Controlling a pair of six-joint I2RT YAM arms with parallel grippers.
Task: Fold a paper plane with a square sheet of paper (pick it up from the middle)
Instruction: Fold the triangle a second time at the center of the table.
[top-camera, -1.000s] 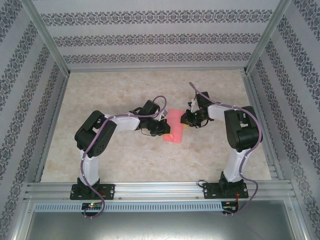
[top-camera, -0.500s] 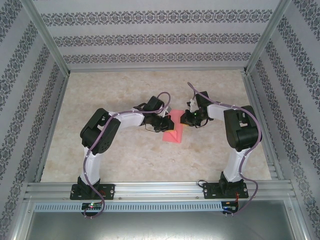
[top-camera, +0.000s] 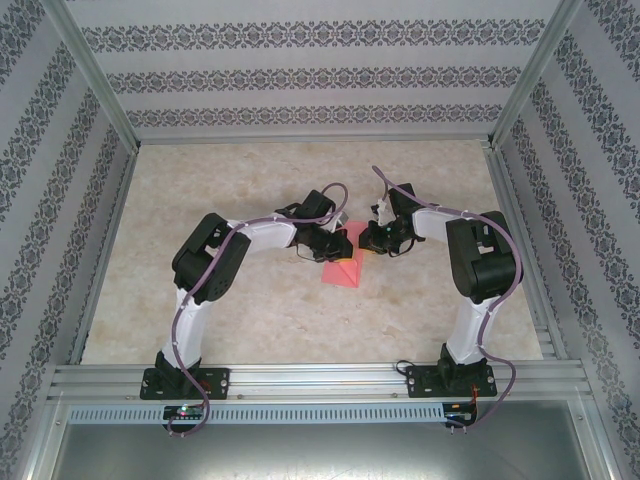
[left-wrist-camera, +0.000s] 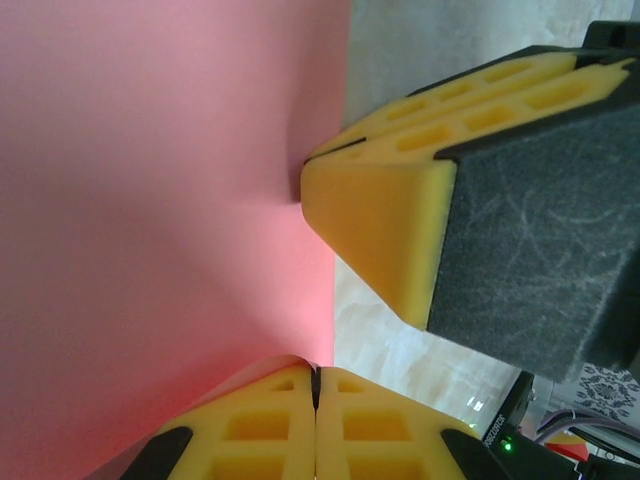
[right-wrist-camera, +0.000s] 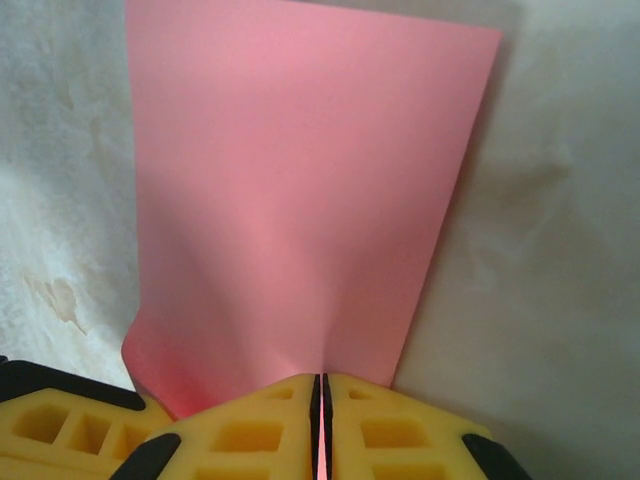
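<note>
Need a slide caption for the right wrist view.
Right gripper pinching one edge of the square sheet of paper over the marbled table.

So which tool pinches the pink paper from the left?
The left tool, shut on the left side of the pink paper. The right tool pinches its right side instead.

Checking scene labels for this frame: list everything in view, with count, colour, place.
square sheet of paper: 1, salmon pink, table centre, held between the two grippers
table: 1, beige marbled, enclosure floor
wall panels: 3, white with dark patterned bands, back and both sides
frame rail: 1, silver aluminium, near edge, carrying the arm bases
left arm, right arm: 2, white and black, purple cables
left gripper: 1, yellow fingers, shut on the paper's edge
right gripper: 1, yellow fingers, shut on the paper's edge
</note>
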